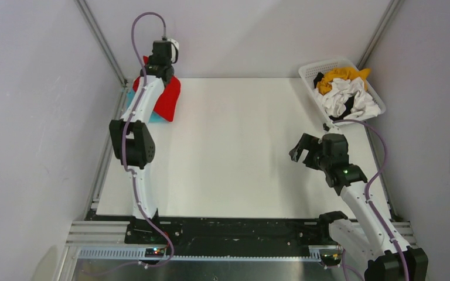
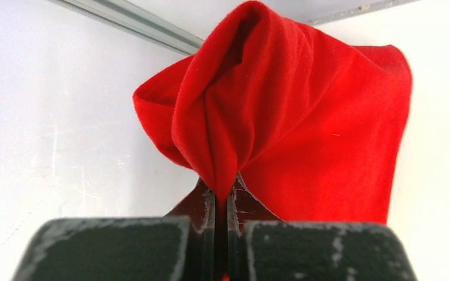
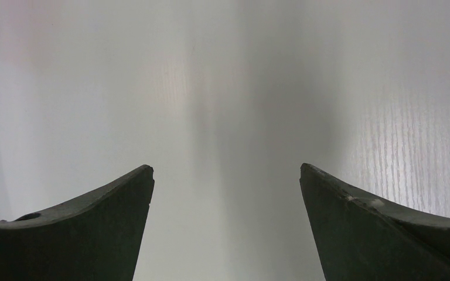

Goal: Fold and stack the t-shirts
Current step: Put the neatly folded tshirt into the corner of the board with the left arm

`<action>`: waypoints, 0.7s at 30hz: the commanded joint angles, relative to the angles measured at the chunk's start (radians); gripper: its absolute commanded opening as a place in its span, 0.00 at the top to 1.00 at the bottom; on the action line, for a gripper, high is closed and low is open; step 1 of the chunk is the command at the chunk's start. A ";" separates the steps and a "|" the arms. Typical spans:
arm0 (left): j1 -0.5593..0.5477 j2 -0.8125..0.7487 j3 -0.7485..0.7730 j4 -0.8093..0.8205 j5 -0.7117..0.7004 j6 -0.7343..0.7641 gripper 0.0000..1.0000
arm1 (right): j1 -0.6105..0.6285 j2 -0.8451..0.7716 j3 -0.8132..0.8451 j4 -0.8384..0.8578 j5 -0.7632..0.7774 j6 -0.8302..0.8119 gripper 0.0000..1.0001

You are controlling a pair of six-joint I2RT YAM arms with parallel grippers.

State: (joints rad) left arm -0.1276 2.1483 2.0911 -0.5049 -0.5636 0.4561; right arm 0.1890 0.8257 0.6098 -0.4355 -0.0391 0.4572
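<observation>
Left gripper (image 2: 221, 199) pinches a fold of the limp red shirt (image 2: 304, 134); its hems would likely hold better. Right gripper (image 3: 227, 170) gapes wide, empty.

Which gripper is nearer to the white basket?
Right. The right gripper hangs open just short of the white basket; the left gripper, shut on the red t-shirt, is across the table in its far-left corner.

Bright, even, diffuse light; shadows are faint. In the right wrist view a soft grey shadow crosses the table (image 3: 228, 105), and the right gripper (image 3: 226, 166) looks sharp up close. The red t-shirt (image 2: 304, 134) is sharp.
</observation>
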 commanded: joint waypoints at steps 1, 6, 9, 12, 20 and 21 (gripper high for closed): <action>0.007 -0.154 0.015 0.040 0.033 0.022 1.00 | 0.004 0.000 0.001 0.031 0.027 -0.018 0.01; 0.012 -0.192 0.002 0.040 0.091 -0.013 1.00 | 0.007 0.010 0.001 0.035 0.019 -0.017 0.00; 0.013 -0.196 -0.011 0.041 0.108 -0.017 1.00 | 0.010 0.017 0.001 0.037 0.011 -0.016 0.01; 0.018 -0.184 -0.023 0.040 0.114 -0.029 1.00 | 0.012 0.019 0.001 0.035 0.015 -0.015 0.01; 0.052 -0.119 -0.031 0.042 0.150 -0.050 1.00 | 0.015 0.023 0.001 0.035 0.035 -0.020 0.01; 0.063 -0.112 -0.028 0.042 0.150 -0.049 1.00 | 0.015 0.024 0.000 0.038 0.036 -0.020 0.01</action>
State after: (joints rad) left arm -0.1001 2.0232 2.0472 -0.5041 -0.4301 0.4217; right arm 0.1986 0.8474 0.6098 -0.4347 -0.0307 0.4507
